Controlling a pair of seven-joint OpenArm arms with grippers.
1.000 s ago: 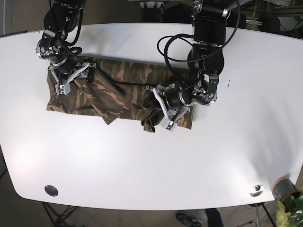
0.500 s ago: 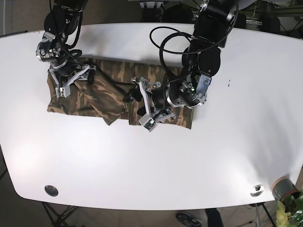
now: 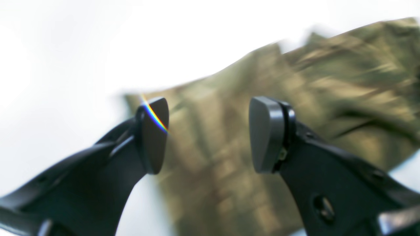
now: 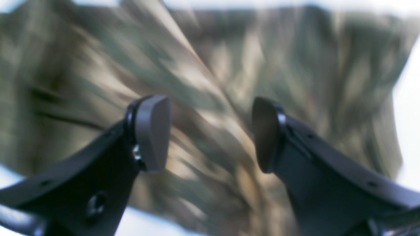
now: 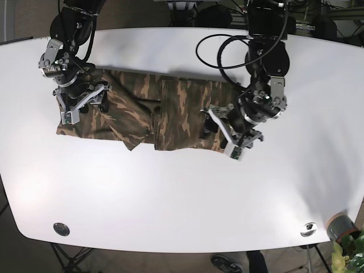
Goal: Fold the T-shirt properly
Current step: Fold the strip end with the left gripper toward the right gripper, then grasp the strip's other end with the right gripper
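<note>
Camouflage T-shirt point(image 5: 142, 111), limp and light, lies partly folded on white table point(image 5: 170, 193); I judge hem corners the best hold, with left gripper point(image 3: 208, 134) and right gripper point(image 4: 210, 134) both spread, empty.

Motion blur smears the camouflage-patterned cotton T-shirt point(image 4: 229, 82) beneath both wrist cameras, its folds unreadable, and its cloth runs past the frame edges beyond the black left gripper point(image 3: 208, 134).
</note>
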